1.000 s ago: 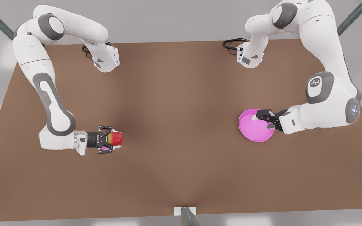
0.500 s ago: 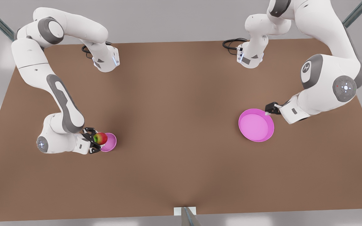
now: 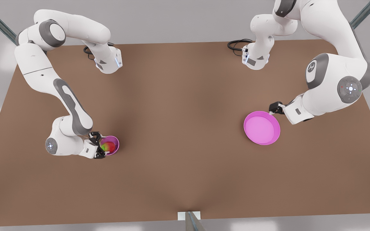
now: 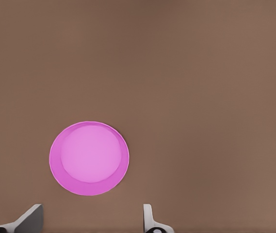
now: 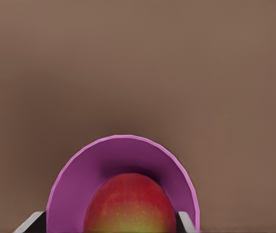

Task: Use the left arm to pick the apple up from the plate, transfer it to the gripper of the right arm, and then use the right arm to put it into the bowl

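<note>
The red-green apple (image 3: 109, 147) (image 5: 130, 204) sits low inside the small magenta bowl (image 3: 117, 144) (image 5: 123, 141) at the front view's left. My right gripper (image 3: 99, 145) (image 5: 111, 214) is there, open around the apple with a finger on each side. The pink plate (image 3: 262, 128) (image 4: 89, 158) lies bare at the front view's right. My left gripper (image 3: 273, 110) (image 4: 93, 209) hovers just off the plate's far right rim, open and holding nothing.
The brown table (image 3: 185, 112) stretches wide between the bowl and the plate. Both arm bases (image 3: 108, 62) (image 3: 255, 59) with black cables stand at the far edge. A small post (image 3: 189, 219) sticks up at the near edge.
My right gripper carried the apple down into the bowl, which was hidden under it before. My left gripper withdrew from over the plate to just past its rim.
</note>
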You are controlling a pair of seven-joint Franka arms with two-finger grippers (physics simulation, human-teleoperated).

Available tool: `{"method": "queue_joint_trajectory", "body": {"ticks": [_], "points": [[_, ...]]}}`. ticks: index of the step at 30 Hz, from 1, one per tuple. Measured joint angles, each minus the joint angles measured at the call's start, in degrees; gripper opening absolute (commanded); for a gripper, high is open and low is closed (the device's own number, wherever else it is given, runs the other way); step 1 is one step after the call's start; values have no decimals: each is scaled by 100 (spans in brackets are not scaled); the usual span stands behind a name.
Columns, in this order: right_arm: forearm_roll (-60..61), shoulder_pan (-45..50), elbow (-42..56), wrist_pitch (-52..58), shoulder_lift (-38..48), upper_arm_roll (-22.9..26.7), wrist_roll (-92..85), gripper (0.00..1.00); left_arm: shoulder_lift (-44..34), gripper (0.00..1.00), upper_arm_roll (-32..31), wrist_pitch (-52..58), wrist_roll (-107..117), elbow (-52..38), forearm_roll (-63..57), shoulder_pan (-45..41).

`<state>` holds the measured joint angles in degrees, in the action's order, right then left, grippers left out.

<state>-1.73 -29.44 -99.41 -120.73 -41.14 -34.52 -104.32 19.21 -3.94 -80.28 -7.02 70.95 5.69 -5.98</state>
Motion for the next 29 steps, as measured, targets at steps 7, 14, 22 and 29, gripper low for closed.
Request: {"method": "queue_joint_trajectory", "body": {"ticks": [7,14,22,29], "points": [[34,-19,339,569,1055,-90,239,100,3,100,-3,13,19,0,-3,-12],[-1566,308,2141,2639,1228,250,2257,100,-30,100,-11,60,27,-106,-135,-15],[-824,2119,1979,3988,2785,2588,4775,100,-49,100,-9,523,32,-665,-463,-5],[-631,2129,1856,4322,2915,2626,6432,100,-17,100,-34,1385,101,-840,-365,-98]]}}
